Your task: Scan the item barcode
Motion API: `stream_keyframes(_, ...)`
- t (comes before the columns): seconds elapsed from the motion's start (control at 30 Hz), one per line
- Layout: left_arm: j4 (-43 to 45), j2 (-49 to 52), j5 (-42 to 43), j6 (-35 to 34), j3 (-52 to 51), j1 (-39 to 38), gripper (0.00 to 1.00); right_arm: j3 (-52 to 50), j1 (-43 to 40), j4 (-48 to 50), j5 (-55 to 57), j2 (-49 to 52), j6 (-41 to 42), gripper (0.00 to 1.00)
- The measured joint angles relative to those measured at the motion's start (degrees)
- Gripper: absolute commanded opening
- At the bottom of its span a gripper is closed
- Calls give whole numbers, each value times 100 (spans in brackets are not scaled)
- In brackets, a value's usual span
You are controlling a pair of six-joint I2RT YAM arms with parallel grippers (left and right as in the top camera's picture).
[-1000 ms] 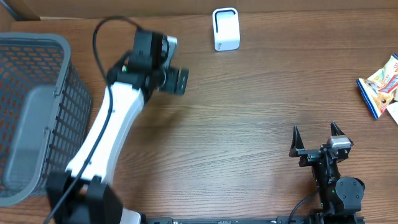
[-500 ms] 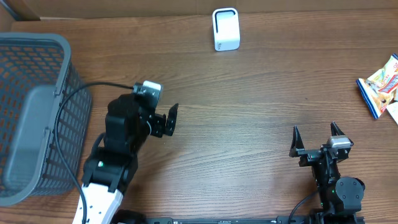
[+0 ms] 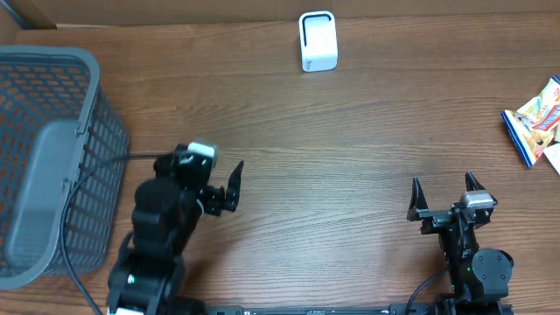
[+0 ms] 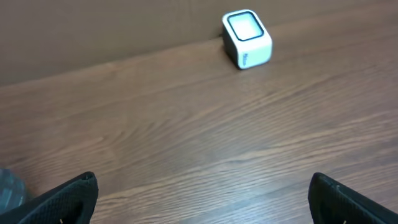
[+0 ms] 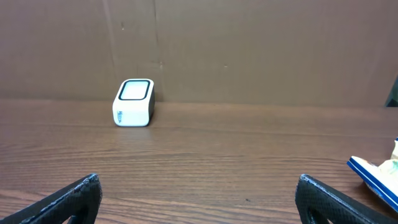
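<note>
From overhead, the snack packet [image 3: 534, 122] lies at the far right edge of the counter [image 3: 350, 149], partly cut off, so its long axis is unclear. The right fingers [image 3: 415, 194] stand spread wide and empty, and are nearer to it than the left fingers [image 3: 234, 175], which are equally wide and empty beside the grey basket [image 3: 52, 157]. The white scanner [image 3: 318, 40] sits at the back. The left wrist view shows the scanner but no packet. The right wrist view catches the packet's blue edge low on the right, so the right arm looks better placed to fetch it.
</note>
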Motion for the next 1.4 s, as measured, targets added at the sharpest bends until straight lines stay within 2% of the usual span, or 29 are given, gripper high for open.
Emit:
stream_keyframes(0.33, 2105, -1257, 505, 15, -2223, 599, 100, 0, 0, -2, 2, 0, 2, 100)
stream_keyframes(0.6, 2603, -2015, 688, 13, -3047, 839, 100, 0, 0, -2, 2, 0, 4, 100)
stream_keyframes(0.93, 2420, -2841, 702, -160, -3432, 1080, 100, 0, 0, -4, 2, 0, 2, 100)
stream_keyframes(1.1, 1832, -3154, 592, -199, -3440, 1080, 100, 0, 0, 0, 2, 0, 4, 100)
stream_keyframes(1.4, 1792, -3587, 435, -262, -3447, 1080, 100, 0, 0, -2, 2, 0, 4, 100)
